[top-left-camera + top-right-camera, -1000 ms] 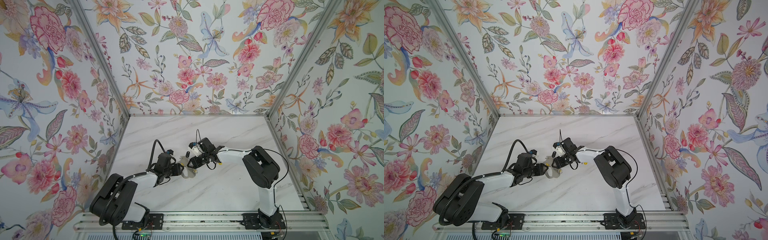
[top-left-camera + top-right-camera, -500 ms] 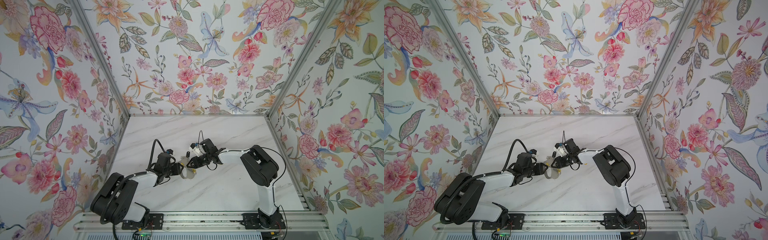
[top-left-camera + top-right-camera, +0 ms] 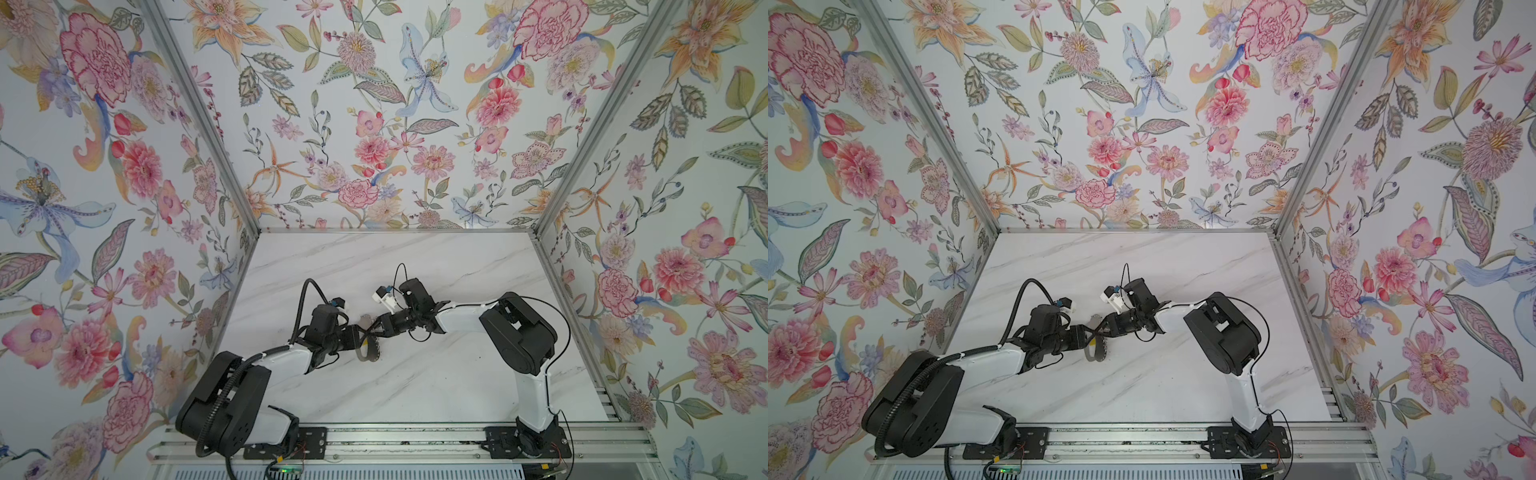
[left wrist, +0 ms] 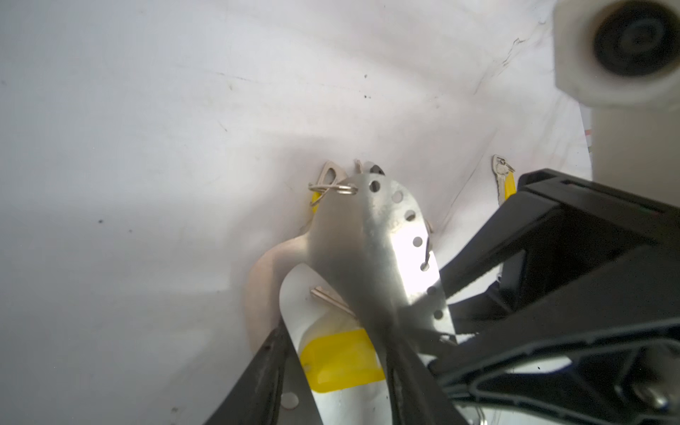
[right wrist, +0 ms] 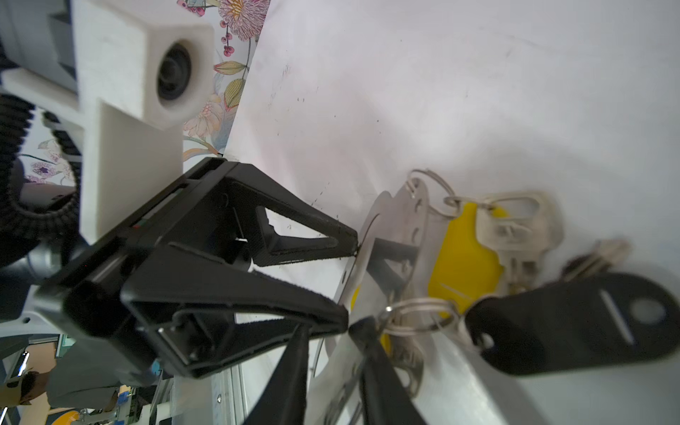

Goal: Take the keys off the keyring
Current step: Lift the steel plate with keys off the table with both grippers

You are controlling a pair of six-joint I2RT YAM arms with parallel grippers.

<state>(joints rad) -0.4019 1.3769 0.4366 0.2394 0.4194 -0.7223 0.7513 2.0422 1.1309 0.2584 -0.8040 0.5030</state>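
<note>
The keyring (image 4: 368, 239), a curved silver strip with a row of holes, stands up off the table, and my left gripper (image 4: 342, 368) is shut on its lower part. Both top views show it between the two arms (image 3: 370, 353) (image 3: 1098, 351). Small split rings hang silver keys (image 5: 515, 228) with yellow tags (image 5: 467, 254) from it. A black-headed key (image 5: 570, 323) hangs there too. One key (image 4: 498, 176) lies apart on the table. My right gripper (image 5: 333, 331) has its narrowed jaws around the keyring's edge beside a split ring (image 5: 415, 312). Whether they pinch anything is unclear.
The white marble table (image 3: 415, 382) is walled in by floral panels on three sides. Both arms meet near its middle, the left gripper (image 3: 361, 336) and right gripper (image 3: 376, 330) almost touching. An aluminium rail (image 3: 395, 440) runs along the front edge.
The right gripper's jaws have drawn much closer together at the keyring's edge and the arm has shifted slightly left. The left gripper holds the keyring as before.
</note>
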